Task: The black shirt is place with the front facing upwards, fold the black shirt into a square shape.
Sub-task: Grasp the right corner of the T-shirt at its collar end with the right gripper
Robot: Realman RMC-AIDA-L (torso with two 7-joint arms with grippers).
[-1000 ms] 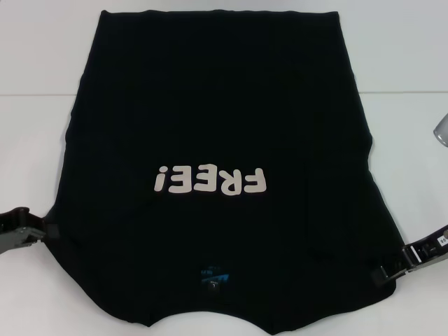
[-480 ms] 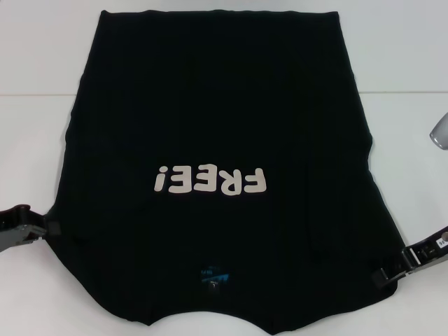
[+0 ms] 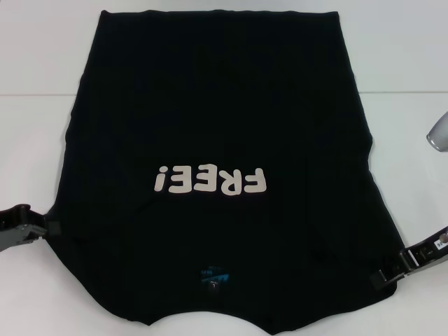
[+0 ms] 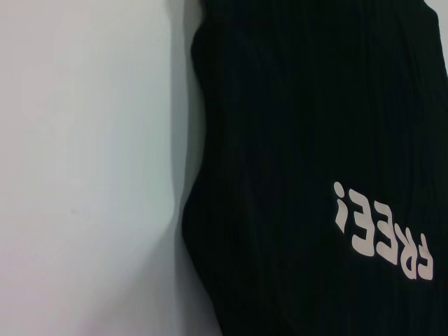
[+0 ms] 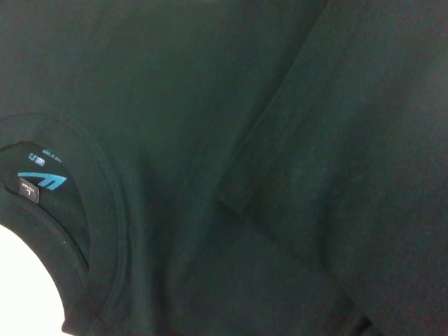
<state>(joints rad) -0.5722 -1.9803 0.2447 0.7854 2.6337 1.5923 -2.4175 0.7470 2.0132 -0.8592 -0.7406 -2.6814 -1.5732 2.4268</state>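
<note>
Just one big black soft-cloth T-shirt [image 3: 224, 133] on one white table [image 3: 406, 63], plus two black grippers, maybe.

Head camera: high, looking forward and down over the whole black shirt [image 3: 217, 175] on the white table [image 3: 399, 56]. Left wrist camera: low, close by the shirt's left edge, facing across to the FREE! lettering [image 4: 381, 234], shared with head view. Right wrist camera: very close above cloth, shares the blue neck label [image 5: 40, 180].
</note>
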